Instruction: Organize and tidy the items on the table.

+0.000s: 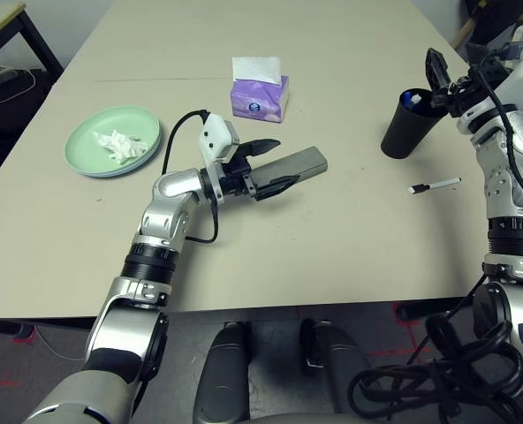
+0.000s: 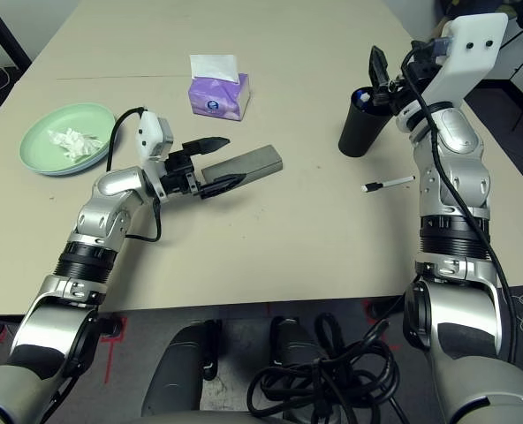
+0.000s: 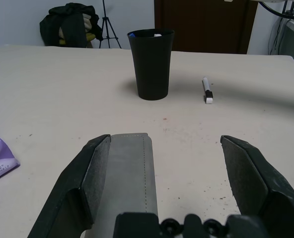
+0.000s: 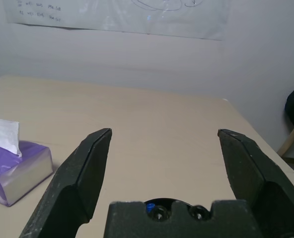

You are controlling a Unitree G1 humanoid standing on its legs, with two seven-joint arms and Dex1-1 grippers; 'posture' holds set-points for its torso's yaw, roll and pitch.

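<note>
Grippers both stood wide: your left gripper (image 1: 266, 165) straddled the grey oblong glasses case (image 1: 290, 167) without clamping, your right gripper (image 2: 383, 78) hovered over the black cup with a blue pen in it on the pale beige table (image 1: 332, 256), which you risked toppling.

On my counter (image 1: 350, 247) the plate (image 1: 83, 155) sits far left with the tissue (image 1: 116, 144) on it. The tissue box (image 1: 260, 95) stands far centre. The glasses case (image 1: 292, 165) lies near it, mid-counter. Right, the cup (image 1: 410, 124) stands just beyond a stick (image 1: 435, 185).
</note>
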